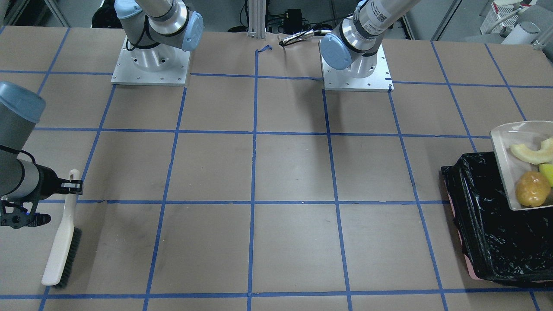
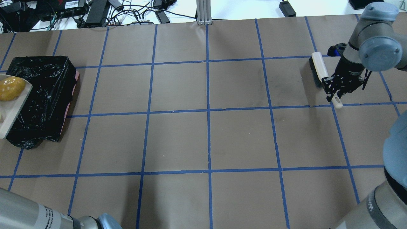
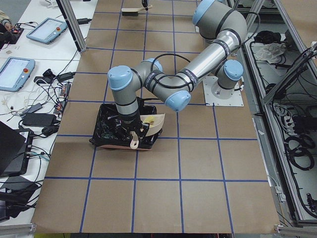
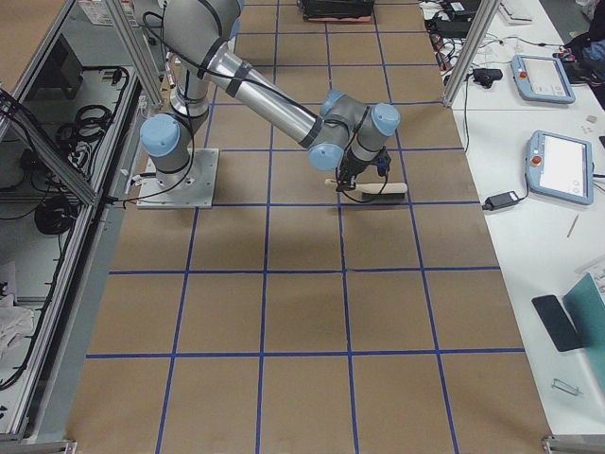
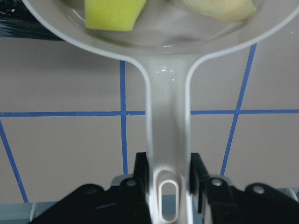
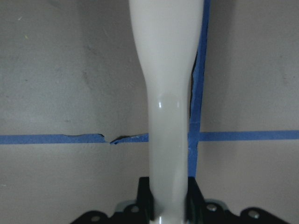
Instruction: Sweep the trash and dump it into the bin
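My left gripper is shut on the handle of the beige dustpan, which hangs over the black-lined pink bin at the table's left end. In the pan lie the yellow-brown pear, the pale melon rind and the yellow-green sponge wedge. The sponge and rind also show in the left wrist view. My right gripper is shut on the white handle of a brush, whose dark bristles rest on the table at the right end.
The table is brown paper with a blue tape grid. The two arm bases stand at the robot's edge. Cables and power supplies lie beyond the far edge. The bin sits near the table's left edge.
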{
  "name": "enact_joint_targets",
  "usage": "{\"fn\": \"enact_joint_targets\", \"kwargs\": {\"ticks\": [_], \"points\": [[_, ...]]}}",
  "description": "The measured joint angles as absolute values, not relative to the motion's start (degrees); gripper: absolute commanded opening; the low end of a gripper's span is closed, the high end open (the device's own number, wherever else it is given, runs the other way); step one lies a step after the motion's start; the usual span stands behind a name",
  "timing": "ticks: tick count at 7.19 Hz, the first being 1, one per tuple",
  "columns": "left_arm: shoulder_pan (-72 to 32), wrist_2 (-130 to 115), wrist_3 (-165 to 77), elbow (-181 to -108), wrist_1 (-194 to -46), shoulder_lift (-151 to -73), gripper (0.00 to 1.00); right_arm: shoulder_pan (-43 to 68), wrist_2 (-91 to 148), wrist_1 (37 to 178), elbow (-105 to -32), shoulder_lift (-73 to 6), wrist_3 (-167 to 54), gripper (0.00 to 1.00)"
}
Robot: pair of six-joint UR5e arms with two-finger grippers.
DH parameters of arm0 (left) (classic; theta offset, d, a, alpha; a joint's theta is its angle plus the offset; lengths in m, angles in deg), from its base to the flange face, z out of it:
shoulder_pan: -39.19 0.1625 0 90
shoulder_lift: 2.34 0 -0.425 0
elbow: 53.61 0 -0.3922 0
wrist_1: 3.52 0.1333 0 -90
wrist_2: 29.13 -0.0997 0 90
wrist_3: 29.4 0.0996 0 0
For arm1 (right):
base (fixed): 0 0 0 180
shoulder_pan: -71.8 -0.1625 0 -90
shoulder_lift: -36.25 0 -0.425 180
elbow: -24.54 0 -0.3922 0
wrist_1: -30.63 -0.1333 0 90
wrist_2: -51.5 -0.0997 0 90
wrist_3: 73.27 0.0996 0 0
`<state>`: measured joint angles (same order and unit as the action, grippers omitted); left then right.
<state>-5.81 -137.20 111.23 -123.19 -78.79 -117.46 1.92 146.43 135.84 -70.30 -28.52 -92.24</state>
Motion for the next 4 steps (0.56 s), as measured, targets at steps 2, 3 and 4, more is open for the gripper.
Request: {"fn": "enact_joint_targets", "kwargs": {"ticks": [2, 3, 4], "points": [[-7.7, -139.4, 111.8, -123.6, -78.2, -117.4, 0.04, 1.9, 146.6, 135.9, -70.3, -28.5, -92.3, 0.99], [-8.0, -140.5, 112.6, -123.8, -77.1, -117.4, 0.04, 1.9, 146.7, 135.9, -70.3, -28.4, -92.3, 0.99], [-8.2, -141.1, 114.4, -124.3, -74.9, -117.4, 0.04, 2.0, 146.7, 135.9, -70.2, -28.5, -92.1, 1.00]]}}
